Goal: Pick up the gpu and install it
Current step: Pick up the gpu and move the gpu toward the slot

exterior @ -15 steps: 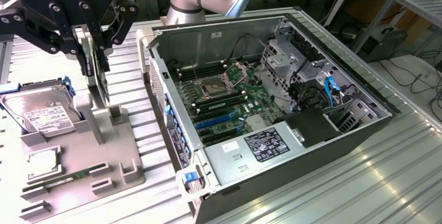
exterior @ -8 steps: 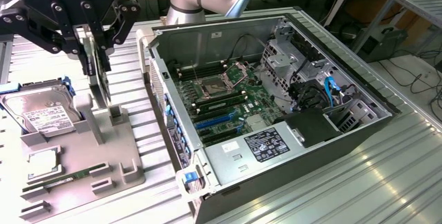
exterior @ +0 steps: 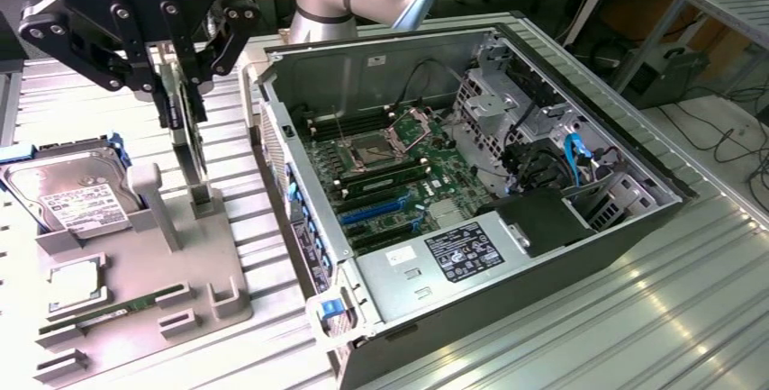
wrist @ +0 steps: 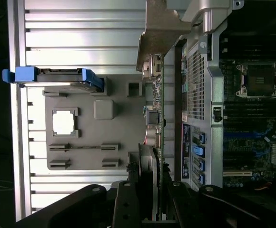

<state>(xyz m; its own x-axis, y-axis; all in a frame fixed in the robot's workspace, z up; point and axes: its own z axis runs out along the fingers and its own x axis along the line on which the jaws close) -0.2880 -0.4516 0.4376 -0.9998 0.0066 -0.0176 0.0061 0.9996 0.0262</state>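
Observation:
The gpu (exterior: 186, 142) is a thin card standing upright and edge-on over the grey parts tray (exterior: 229, 286) at the exterior view's left. Its lower edge is at the tray's upright slot holder (exterior: 202, 199); I cannot tell whether it still sits in the slot. My gripper (exterior: 180, 93) comes down from above and is shut on the card's upper part. In the wrist view the gpu (wrist: 158, 118) runs edge-on away from my gripper (wrist: 154, 194), with its pale metal end bracket (wrist: 159, 33) at the far end.
The open computer case (exterior: 625, 228) lies on its side right beside the tray, motherboard (exterior: 397, 169) and blue expansion slots (exterior: 375, 214) exposed. The tray also carries a hard drive (exterior: 72, 196), a processor chip (exterior: 75, 284) and a RAM stick (exterior: 108, 311). The table is ribbed metal.

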